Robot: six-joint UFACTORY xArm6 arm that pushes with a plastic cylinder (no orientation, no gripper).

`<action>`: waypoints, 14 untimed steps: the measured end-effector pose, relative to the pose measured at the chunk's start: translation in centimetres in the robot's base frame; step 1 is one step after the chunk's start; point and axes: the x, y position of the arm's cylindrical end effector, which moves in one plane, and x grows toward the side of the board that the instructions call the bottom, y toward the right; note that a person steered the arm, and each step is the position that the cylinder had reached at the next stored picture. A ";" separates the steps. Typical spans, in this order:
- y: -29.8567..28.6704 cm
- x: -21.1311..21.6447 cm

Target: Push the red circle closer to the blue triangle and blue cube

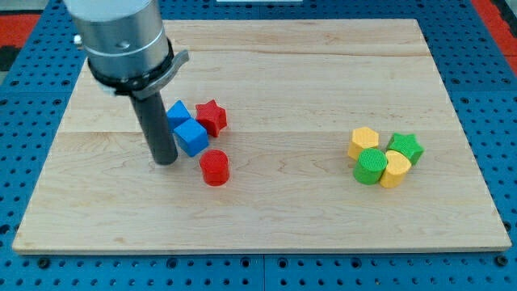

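The red circle (215,167) lies on the wooden board just below and right of the blue cube (191,137), nearly touching it. A second blue block (178,112), the blue triangle, sits above the cube and is partly hidden by my rod. A red star (212,116) rests against both blue blocks on their right. My tip (165,161) is on the board just left of the blue cube and left of the red circle, a short gap from the circle.
At the view's right a cluster holds a yellow hexagon (363,141), a green star (405,147), a green circle (370,166) and a yellow heart (395,170). The wooden board (266,218) lies on a blue pegboard.
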 end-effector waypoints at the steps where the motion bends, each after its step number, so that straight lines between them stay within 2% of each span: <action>1: -0.7 3.7; 3: 7.4 4.2; 6: 8.8 -0.4; 9: 10.5 -1.9; 13: 1.8 -9.0; 14: -0.2 -9.7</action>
